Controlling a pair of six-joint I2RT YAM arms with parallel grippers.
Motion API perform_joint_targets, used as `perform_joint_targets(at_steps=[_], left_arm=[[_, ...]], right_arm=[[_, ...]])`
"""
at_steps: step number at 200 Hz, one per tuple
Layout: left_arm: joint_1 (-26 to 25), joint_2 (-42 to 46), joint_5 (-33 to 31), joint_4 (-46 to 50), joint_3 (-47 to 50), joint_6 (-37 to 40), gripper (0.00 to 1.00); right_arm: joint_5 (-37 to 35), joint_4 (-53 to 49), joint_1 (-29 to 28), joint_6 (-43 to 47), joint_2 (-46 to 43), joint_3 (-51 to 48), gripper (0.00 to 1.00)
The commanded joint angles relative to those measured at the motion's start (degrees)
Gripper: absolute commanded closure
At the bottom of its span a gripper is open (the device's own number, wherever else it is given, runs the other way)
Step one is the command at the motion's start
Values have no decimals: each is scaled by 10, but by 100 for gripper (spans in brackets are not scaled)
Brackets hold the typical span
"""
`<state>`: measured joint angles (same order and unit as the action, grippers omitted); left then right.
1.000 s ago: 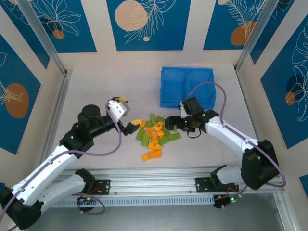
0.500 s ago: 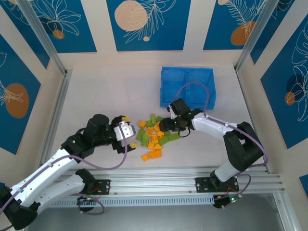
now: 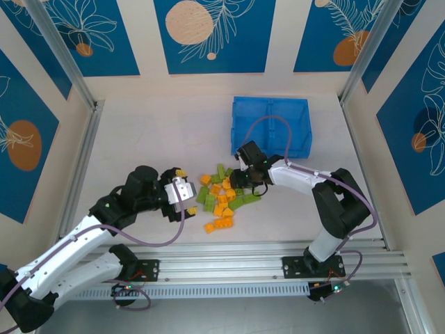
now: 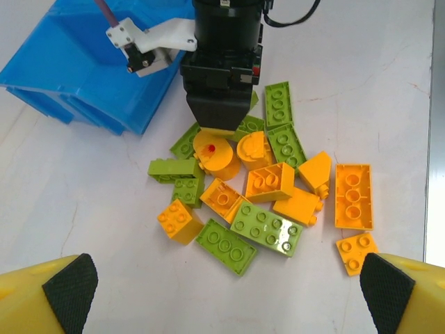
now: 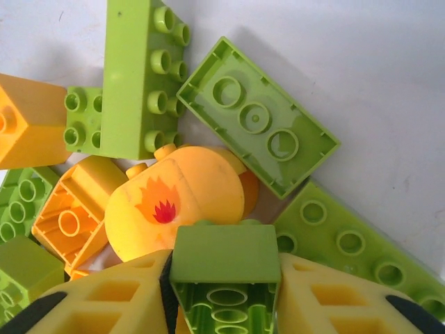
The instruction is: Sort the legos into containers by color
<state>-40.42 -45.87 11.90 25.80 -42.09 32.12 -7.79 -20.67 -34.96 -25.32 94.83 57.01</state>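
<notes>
The legos (image 3: 222, 195) lie in a loose orange-yellow and light green pile at the middle of the table. My right gripper (image 3: 245, 183) reaches down into the pile's far right side. It is shut on a light green lego (image 5: 226, 261), hollow underside toward the camera, pressed between the yellow fingers (image 5: 104, 303). An orange-yellow rounded lego with a flame mark (image 5: 174, 202) touches it in front. My left gripper (image 4: 228, 289) hovers open over the pile's near left side (image 3: 188, 193), nothing between its pads. The blue containers (image 3: 271, 125) stand behind the pile.
The right gripper's black body (image 4: 219, 104) stands over the pile's far end in the left wrist view, next to the blue tray's corner (image 4: 90, 62). An upside-down green plate (image 5: 257, 115) and a long green plate (image 5: 348, 243) lie around the held brick.
My right gripper slid left into the pile and closed on the green lego. The left gripper dropped back toward the pile's near left side, then held still, open.
</notes>
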Motion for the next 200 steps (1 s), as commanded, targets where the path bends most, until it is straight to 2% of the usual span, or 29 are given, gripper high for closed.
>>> perform_joint_targets(at_steps=[1,38,71,84,101,118,150,200], left_arm=[[-4,4,-6,2,13,16,0],[-4,14,-15,-4,21,19,0],[-3,26,-27,-13,27,21,0],[-3,30,-33,-16,28,22,0],[-3,35,-37,-21,30,24,0],[-2,40,-32,-22,28,22,0],[-3,56,-27,-23,27,13,0],[-3,74,-38,-23,26,0,0]], right_arm=[[-20,-17,-6,4,-11,18,68],[-79,-22,-6,9,-104,5,68],[-192,-53,3,42,-187,26,68],[-245,-57,23,71,-203,45,68],[-259,-59,79,94,-203,83,68],[-255,-36,139,113,-185,112,68],[-236,-15,222,115,-84,174,69],[-168,-9,290,76,101,266,69]])
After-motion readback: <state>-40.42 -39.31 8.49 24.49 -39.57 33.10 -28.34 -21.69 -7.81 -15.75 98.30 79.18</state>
